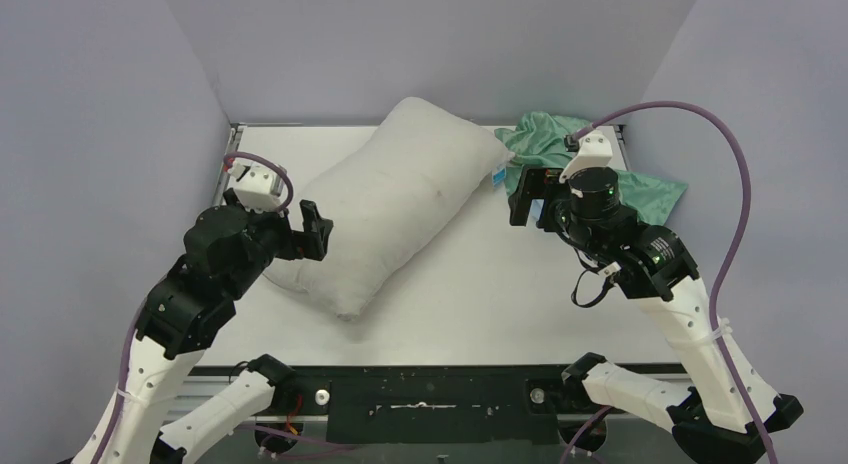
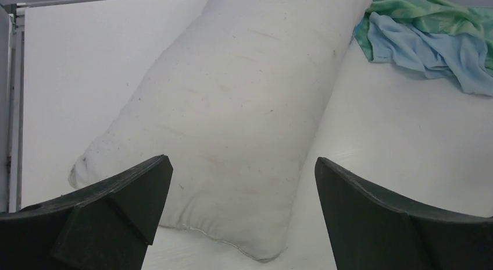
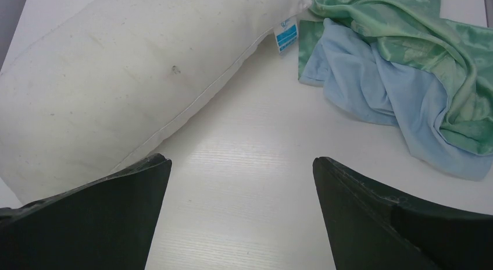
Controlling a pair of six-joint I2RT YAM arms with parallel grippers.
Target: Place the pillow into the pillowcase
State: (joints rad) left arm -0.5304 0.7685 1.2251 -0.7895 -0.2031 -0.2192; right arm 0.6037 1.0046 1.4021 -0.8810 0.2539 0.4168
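Plain white table [image 1: 480, 284] boxed in by flat grey-lilac walls [image 1: 120, 84], nothing fancy. The pillow [image 1: 385, 199] lies diagonally across it, one end near my left arm and the other pointing to the far middle. It's a fat, puffy rectangle in off-white fabric, a bit grubby with little specks and faint marks, with a stitched seam along the edge and a small blue-and-white label [image 3: 286, 34] at its far corner.

The pillowcase [image 3: 395, 66] is bunched up in the far right corner. It's thin, floppy cloth, glossy teal-green with a faint swirly pattern on one face and matte light blue on the other, all folds and wrinkles. Its near edge sits just beside the pillow's labelled corner. I can't tell if they actually touch.

The left gripper [image 2: 242, 165] has its dark, wedge-shaped fingers [image 2: 110, 206] spread wide with nothing in them. In the wrist view the near end of the pillow fills the gap between them, and from the top camera the gripper sits at that end's left edge. It's not touching the fabric.

The right gripper [image 3: 241, 162] is also wide open and empty. It hangs over bare tabletop, with the pillow's far end to its left and the pillowcase ahead to its right, apart from both. A purple cable [image 1: 735, 174] loops over that arm.
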